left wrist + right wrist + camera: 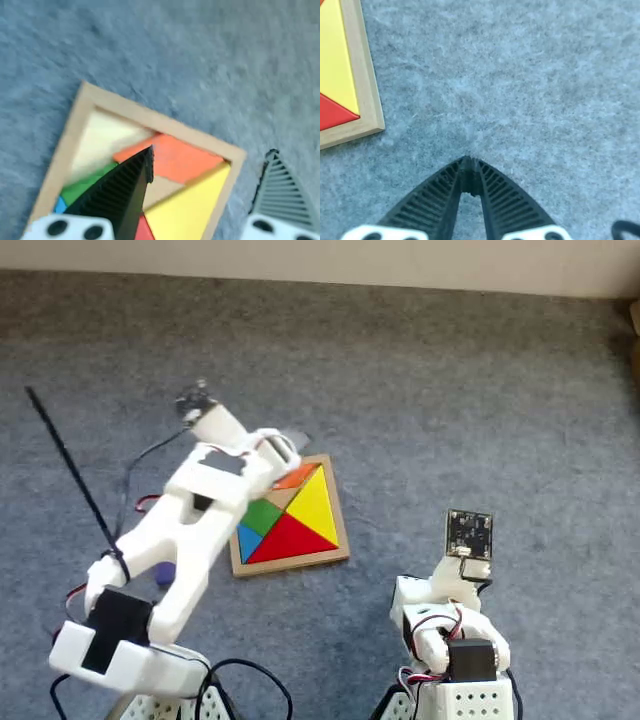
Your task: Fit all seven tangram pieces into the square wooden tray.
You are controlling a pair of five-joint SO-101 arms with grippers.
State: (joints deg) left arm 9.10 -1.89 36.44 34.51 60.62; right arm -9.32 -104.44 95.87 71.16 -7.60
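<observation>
The square wooden tray (339, 525) lies on the grey carpet with a yellow triangle (315, 505), a red triangle (290, 540), a green piece (262, 517), a blue piece (246, 540) and an orange piece (296, 478) inside. My left gripper (288, 452) hangs open over the tray's far corner. In the left wrist view one finger (125, 192) is above the orange piece (182, 157) and the other finger (280, 190) is outside the rim (150, 117). A pale cell (102, 137) beside the orange piece looks bare. My right gripper (469, 162) is shut on nothing over the carpet, near the tray's corner (367, 112).
A small purple thing (165, 575) lies on the carpet under the left arm, near the tray's front left corner. A thin black rod (65, 465) slants across the left side. The right arm's base (455, 650) stands at the front right. Open carpet lies beyond and right of the tray.
</observation>
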